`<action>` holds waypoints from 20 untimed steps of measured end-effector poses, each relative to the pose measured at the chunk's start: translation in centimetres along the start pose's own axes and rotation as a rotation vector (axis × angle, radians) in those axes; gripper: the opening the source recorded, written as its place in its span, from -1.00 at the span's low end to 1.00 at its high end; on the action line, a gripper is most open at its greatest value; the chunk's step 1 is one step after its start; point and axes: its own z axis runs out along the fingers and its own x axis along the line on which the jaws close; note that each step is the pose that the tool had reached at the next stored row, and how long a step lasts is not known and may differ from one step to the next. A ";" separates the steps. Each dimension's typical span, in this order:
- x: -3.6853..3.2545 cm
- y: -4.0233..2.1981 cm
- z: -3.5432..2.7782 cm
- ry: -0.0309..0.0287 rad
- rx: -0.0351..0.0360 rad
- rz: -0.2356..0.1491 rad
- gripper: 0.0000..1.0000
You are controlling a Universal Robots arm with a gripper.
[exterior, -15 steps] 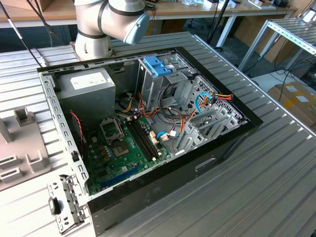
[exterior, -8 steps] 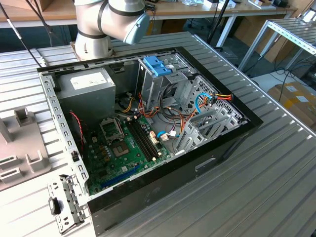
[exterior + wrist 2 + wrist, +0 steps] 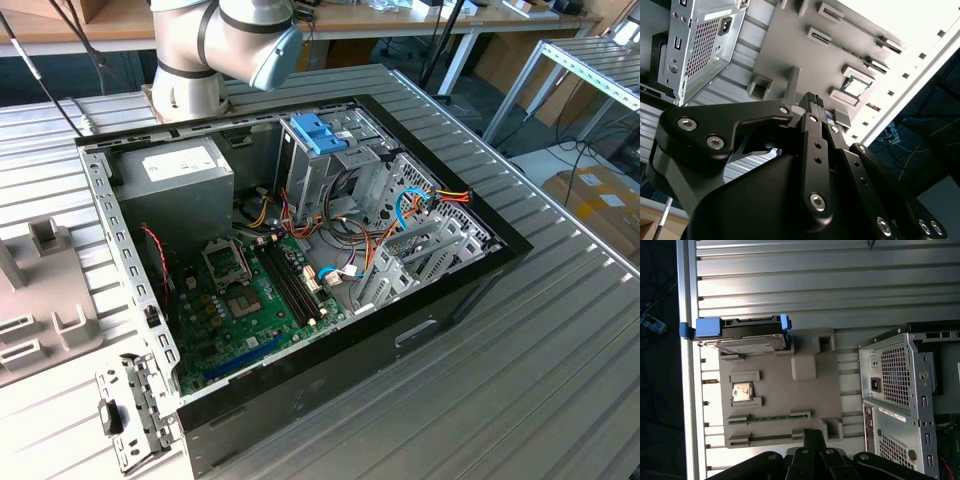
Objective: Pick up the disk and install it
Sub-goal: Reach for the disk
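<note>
The disk (image 3: 742, 335) rests at one end of a grey tray (image 3: 775, 405), set into one of the tray's raised holders, in the first wrist view. It is a thin rectangle with a grey metal face that catches the light and a darker band along one long edge. A light-blue plastic rail runs down each short side, and one rail ends in a tab that juts past the tray's edge. I cannot tell whether it lies quite flat or leans a little.

The gripper (image 3: 812, 432) hangs high above about the middle of the tray, well apart from the disk. In the second wrist view its black fingers (image 3: 812, 100) are pressed together with nothing between them.

A small square chip (image 3: 742, 391) sits in another holder on the tray. The tray lies on a ribbed metal table (image 3: 815, 280), just beside the rear of the computer case (image 3: 900, 390).

In the exterior view the case (image 3: 300, 250) lies open on its side, with the tray (image 3: 40, 300) at the exterior view's left.
</note>
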 end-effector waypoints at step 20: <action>0.78 -0.06 0.01 0.0000 0.0000 0.000 -0.79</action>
